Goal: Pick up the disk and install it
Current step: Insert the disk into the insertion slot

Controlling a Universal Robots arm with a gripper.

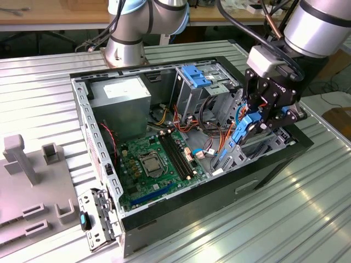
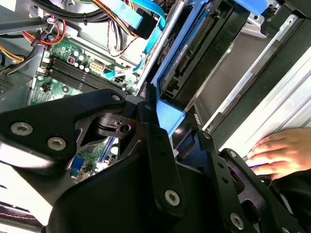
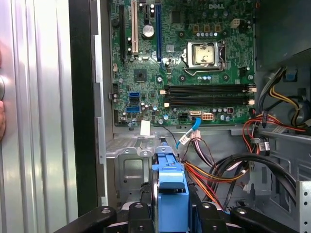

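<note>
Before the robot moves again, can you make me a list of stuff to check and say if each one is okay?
1. Disk gripped: ok, the gripper is shut on its blue rail.
2. Disk installed: not ok, it hangs upright, partly inside the case.
3. Cables away from the disk: cannot tell, orange and black ones run right beside it.
4. Person's hand out of the way: not ok, it rests on the table beside the case, near the gripper.
5. Motherboard untouched: ok, the gripper is apart from it.
</note>
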